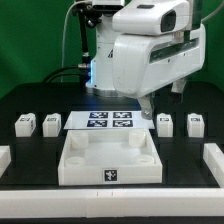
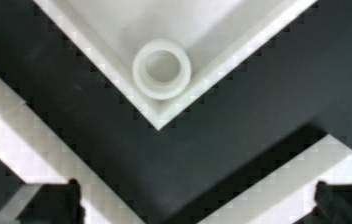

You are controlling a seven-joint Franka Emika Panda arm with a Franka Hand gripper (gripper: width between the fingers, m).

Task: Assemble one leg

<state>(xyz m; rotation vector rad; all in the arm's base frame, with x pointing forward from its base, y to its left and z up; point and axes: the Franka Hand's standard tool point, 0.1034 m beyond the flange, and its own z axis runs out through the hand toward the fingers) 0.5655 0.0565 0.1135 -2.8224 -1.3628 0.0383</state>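
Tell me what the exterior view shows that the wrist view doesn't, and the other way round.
Only the exterior view: the four legs, two on each side of the marker board, plus the robot arm and the whole outline of the tray. Only the wrist view: a round socket in one tray corner, seen close up, and the claw open with nothing between its fingers. Both: the white tray and the black table.
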